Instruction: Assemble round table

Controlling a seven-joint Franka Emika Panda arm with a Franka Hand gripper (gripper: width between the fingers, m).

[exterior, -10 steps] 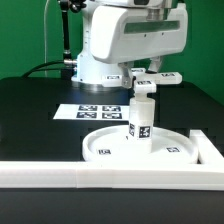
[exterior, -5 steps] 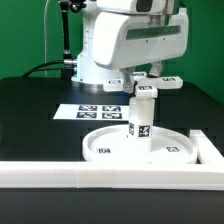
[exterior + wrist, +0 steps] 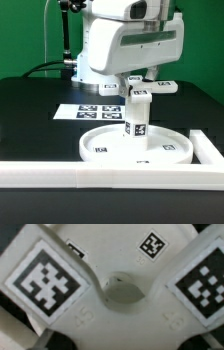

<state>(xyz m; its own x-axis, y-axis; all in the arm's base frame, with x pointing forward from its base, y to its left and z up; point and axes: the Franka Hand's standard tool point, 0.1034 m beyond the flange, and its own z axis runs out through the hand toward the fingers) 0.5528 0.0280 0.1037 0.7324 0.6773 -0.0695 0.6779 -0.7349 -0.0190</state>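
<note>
The large rimmed round disc [image 3: 100, 148] lies flat near the front border bar. The short thick post [image 3: 137, 122] stands upright on its middle. The small cross-shaped piece [image 3: 162, 87] sits on top of the post, its tagged arms sticking out to both sides. My gripper [image 3: 140, 84] comes straight down onto that piece and is shut on it; the fingers show below the hand. In the wrist view the cross-shaped piece [image 3: 120, 308] fills the picture, with its centre hole [image 3: 122, 291] and two tagged arms. The gripper [image 3: 122, 339] is at its hub, the fingertips blurred.
The marker board [image 3: 92, 111] lies flat on the black table behind the disc. A long white border bar [image 3: 100, 176] runs along the front, and a second bar [image 3: 209, 148] is at the exterior view's right. The robot's white base [image 3: 95, 60] stands behind.
My gripper, with the cross-shaped piece, has moved down and a little toward the exterior view's left. The post's top has shifted slightly left with it. The disc has moved slightly left.
</note>
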